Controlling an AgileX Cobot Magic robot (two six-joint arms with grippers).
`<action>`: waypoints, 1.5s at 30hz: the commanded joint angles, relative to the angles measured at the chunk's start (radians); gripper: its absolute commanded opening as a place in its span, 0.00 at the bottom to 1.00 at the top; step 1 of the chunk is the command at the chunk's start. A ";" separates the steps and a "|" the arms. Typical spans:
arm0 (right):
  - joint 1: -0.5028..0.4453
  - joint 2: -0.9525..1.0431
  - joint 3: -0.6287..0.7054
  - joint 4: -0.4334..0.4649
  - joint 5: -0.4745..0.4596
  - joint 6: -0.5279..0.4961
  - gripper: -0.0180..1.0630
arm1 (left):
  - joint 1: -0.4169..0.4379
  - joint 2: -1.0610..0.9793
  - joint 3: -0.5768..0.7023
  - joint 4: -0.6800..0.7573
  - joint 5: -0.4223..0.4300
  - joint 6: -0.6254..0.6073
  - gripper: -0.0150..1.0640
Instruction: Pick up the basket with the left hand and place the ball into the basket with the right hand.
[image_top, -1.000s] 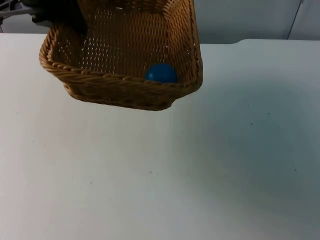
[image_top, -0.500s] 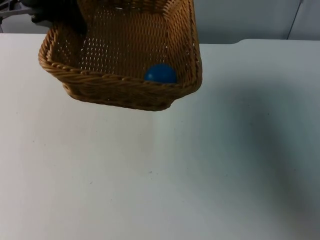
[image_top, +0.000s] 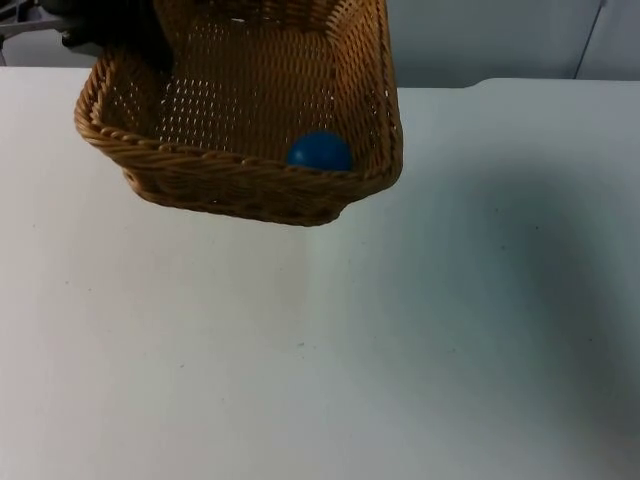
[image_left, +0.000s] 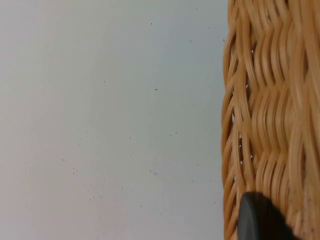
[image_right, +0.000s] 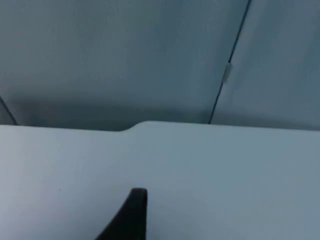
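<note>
Wicker basket (image_top: 250, 110) held up off the white table (image_top: 400, 330), tilted, near rim lowest; faint shadow on the table below and beside it. Blue ball (image_top: 320, 152) inside the basket, resting against the near wall, toward the basket's right corner. Left gripper (image_top: 110, 30) dark, at the basket's far left corner, on the rim; from the left wrist view, black fingertip (image_left: 260, 220) pressed against the woven outer wall of the basket (image_left: 270, 110), so jaws clamped on the rim.

Table beside the basket bare white, scattered with tiny dark specks (image_left: 155, 90); matte, evenly lit, soft shading to the right of the basket. Table's far edge behind the basket stepped, with a rounded notch (image_top: 490, 82) to the basket's right. Grey partition wall (image_top: 500, 40) beyond that edge, split by a thin dark vertical seam (image_top: 590, 40).

Right gripper (image_right: 132, 220) well away from the basket, above bare table (image_right: 225, 175), facing the partition wall (image_right: 125, 55) and its seam (image_right: 227, 70). One black fingertip visible; jaw state: cannot tell.
</note>
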 joint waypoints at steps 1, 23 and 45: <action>-0.012 -0.072 0.095 -0.008 -0.039 -0.002 0.98 | -0.003 -0.020 -0.001 -0.020 -0.006 -0.001 0.01; -0.026 -0.540 0.480 -0.059 -0.133 0.130 0.98 | -0.003 -0.016 0.001 -0.018 -0.071 -0.001 0.01; -0.026 -0.500 0.482 -0.063 -0.148 0.128 0.98 | -0.047 0.238 0.108 -0.096 -0.343 0.078 0.01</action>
